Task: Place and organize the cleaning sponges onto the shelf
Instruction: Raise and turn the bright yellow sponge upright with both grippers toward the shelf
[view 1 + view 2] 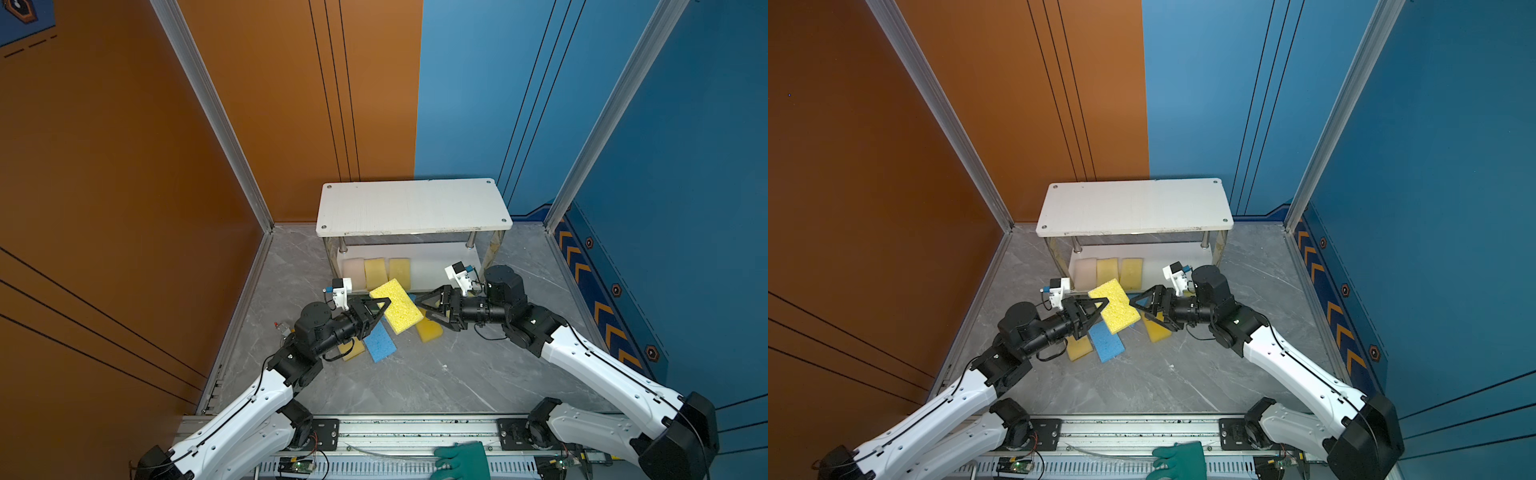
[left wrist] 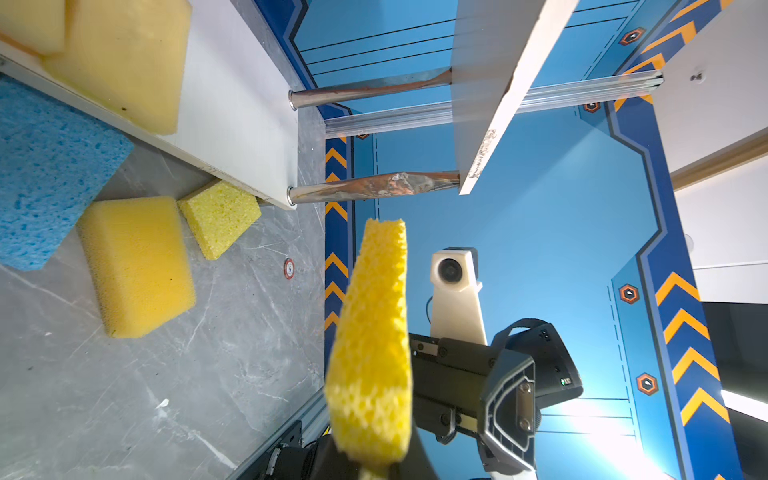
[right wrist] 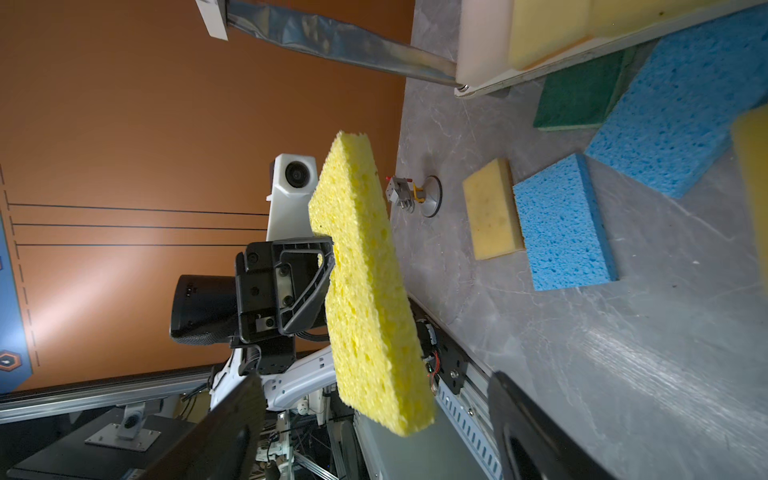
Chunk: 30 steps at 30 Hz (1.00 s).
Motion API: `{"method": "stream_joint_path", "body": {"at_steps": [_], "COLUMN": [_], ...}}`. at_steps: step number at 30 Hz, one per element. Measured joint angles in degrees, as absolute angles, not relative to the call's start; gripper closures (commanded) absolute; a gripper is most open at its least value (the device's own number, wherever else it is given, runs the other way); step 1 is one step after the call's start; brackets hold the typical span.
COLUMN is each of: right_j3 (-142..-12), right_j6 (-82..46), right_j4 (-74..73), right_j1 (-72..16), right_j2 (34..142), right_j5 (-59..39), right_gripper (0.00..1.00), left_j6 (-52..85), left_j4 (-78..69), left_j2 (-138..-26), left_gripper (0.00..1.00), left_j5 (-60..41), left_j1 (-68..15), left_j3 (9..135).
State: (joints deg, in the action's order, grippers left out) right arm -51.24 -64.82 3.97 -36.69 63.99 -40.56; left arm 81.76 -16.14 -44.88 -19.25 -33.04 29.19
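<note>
Yellow sponge (image 1: 399,313) hangs in the air just in front of the shelf (image 1: 415,205), its left edge clamped between the left gripper's (image 1: 381,308) fingers. The right gripper (image 1: 422,308) sits just right of it, fingers spread apart. Three sponges (image 1: 375,272) stand on the shelf's lower board, and other sponges (image 1: 380,340) lie on the floor (image 1: 457,374) nearby

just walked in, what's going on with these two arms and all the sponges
The left end effector is shut on a bright yellow sponge, holding it in the air in front of the shelf. The right end effector is open at the sponge's other end, not gripping it. A pink-beige sponge and two yellow ones sit on the shelf's lower board. Others, such as a blue sponge, lie on the floor.
</note>
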Motion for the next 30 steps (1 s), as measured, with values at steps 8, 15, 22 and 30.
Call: {"method": "stream_joint_path", "body": {"at_steps": [8,15,22,30], "right_j3": [-51.24,-51.27,-51.24,-51.24], "right_j6": [-68.07,-68.86,-69.34,-69.34], "right_j4": [-1.06,-1.74,-2.20,-2.20], "right_j1": [-38.11,-39.40,-39.44,-39.44], "right_j2": [64.66,65.56,66.24,66.24], "right_j5": [-40.56,-40.49,-40.36,-40.34], "right_gripper": [0.33,0.44,0.59,0.66], "left_j6": [83.07,83.57,83.90,83.90], "left_j4": [-17.02,-17.02,-17.04,-17.10], "left_j2": [-43.53,-42.83,-41.54,-41.45], "left_gripper": [0.89,0.89,0.89,0.89], "left_j5": [-19.79,-19.79,-19.77,-19.79], "left_j1": [-32.60,-32.56,-32.56,-32.56], "left_j3": [29.21,29.21,29.19,29.19]}}
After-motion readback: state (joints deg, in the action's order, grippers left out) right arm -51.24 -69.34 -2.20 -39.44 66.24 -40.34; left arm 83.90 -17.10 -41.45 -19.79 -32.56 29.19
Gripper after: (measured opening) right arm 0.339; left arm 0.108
